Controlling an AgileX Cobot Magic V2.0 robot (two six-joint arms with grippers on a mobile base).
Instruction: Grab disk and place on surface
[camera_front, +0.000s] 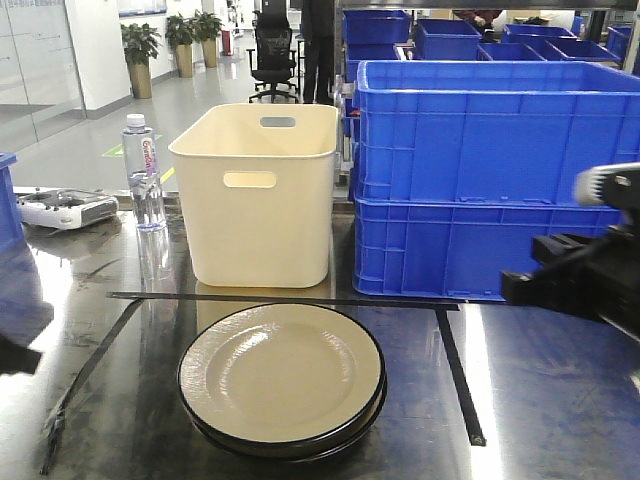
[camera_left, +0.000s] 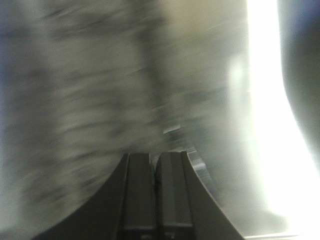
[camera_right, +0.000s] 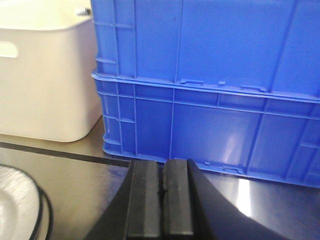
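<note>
Disk (camera_front: 281, 375) sits stacked inside the taped rectangle on the surface (camera_front: 560, 390); both our left gripper (camera_left: 155, 200) and right gripper (camera_right: 162, 200) are clenched empty, so we should open wide before approaching its rim.

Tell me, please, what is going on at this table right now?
A two-armed robot is set up to pick up a disk and place it on the table, but nothing is held yet. Cream plates with black rims sit stacked inside the taped rectangle on the shiny metal tabletop. The right gripper is shut and empty, facing the blue crates beside the cream bin. The left gripper is also shut; its view is motion-blurred.
</note>
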